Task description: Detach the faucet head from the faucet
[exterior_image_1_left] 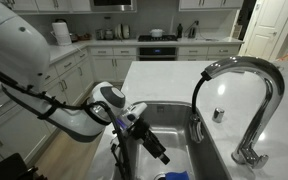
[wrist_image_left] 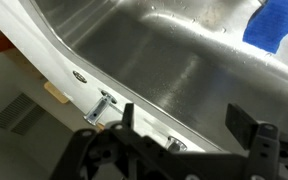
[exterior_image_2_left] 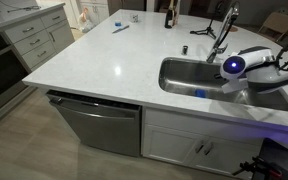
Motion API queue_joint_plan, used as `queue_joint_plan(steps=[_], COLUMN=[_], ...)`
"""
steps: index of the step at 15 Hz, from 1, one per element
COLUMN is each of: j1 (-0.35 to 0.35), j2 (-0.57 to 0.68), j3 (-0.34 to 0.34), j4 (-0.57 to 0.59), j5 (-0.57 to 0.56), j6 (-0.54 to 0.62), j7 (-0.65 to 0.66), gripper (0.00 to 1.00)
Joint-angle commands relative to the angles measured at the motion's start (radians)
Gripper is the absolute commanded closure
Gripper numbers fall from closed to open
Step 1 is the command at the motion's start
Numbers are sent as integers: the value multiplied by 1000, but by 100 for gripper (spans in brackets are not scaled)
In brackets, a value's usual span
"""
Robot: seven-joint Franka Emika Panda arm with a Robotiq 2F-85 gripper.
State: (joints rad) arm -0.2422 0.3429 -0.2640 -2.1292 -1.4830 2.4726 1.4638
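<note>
The faucet (exterior_image_1_left: 267,88) is a tall chrome gooseneck at the far side of the steel sink (exterior_image_1_left: 176,118). Its faucet head (exterior_image_1_left: 196,129) hangs low on its dark hose, over the basin. The faucet also shows small in an exterior view (exterior_image_2_left: 222,30). My gripper (exterior_image_1_left: 152,142) is above the sink, well apart from the faucet head. In the wrist view my gripper (wrist_image_left: 184,128) is open and empty, with both dark fingers over the sink's wall and rim (wrist_image_left: 134,60). The faucet is out of the wrist view.
A blue object lies in the sink bottom (exterior_image_1_left: 174,176) and shows in the wrist view (wrist_image_left: 279,25). A small round chrome knob (exterior_image_1_left: 218,114) stands on the white counter (exterior_image_2_left: 104,60) beside the faucet. A dishwasher (exterior_image_2_left: 99,125) sits below the counter.
</note>
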Motion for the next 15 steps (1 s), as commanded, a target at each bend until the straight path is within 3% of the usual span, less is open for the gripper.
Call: queue_joint_plan(steps=[1, 6, 10, 15], j1=[-13, -12, 40, 73], j2=[-93, -238, -362, -502], j3=[46, 104, 107, 115], j4=[-66, -108, -109, -114], j5=[175, 611, 945, 1158], j6=[-22, -28, -104, -284], j7=[-183, -565, -853, -1029], gripper=[0, 0, 0, 0])
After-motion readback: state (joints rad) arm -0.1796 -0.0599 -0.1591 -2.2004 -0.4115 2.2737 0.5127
